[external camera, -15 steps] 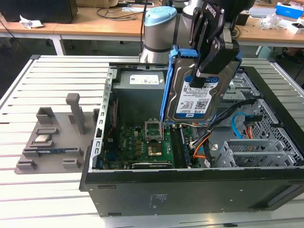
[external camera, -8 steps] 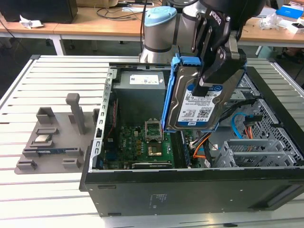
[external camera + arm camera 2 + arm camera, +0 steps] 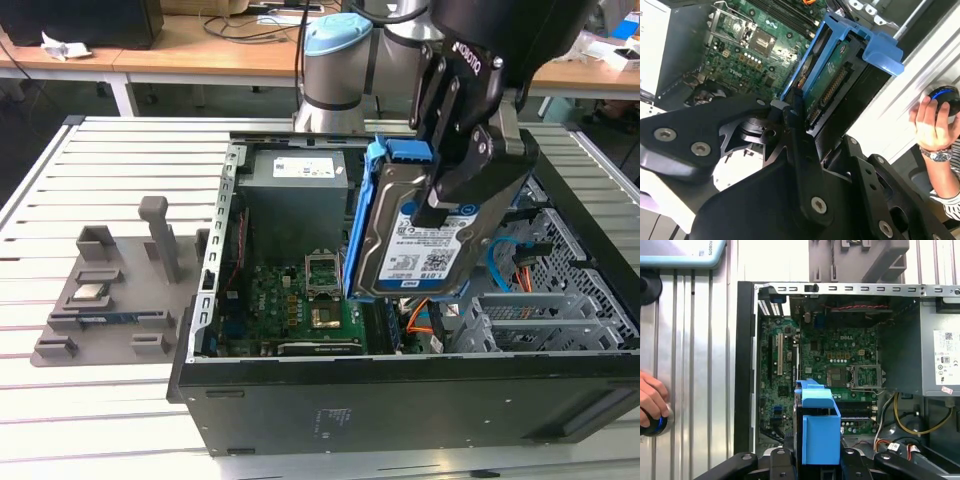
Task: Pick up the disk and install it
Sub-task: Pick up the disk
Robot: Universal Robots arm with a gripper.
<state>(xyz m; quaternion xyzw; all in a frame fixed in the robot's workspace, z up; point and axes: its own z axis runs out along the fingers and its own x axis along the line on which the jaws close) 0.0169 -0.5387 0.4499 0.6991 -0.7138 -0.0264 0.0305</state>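
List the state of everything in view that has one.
disk: gripped, lifted, tilted.
claw: shut on the disk.
computer case: side open, motherboard exposed, below the disk.
square silver chip: lying in the grey tray, outside the case.
hand: resting on a round button.

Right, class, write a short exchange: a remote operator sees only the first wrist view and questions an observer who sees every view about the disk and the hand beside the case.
Operator: I see the disk end-on. Is it gripped?
Observer: Yes; in the exterior view the gripper is shut on it, clamped across its label.
Operator: Where is it?
Observer: Tilted, above the open computer case, not seated inside it.
Operator: Whose hand?
Observer: A person's; the second wrist view shows a wristwatch on it.
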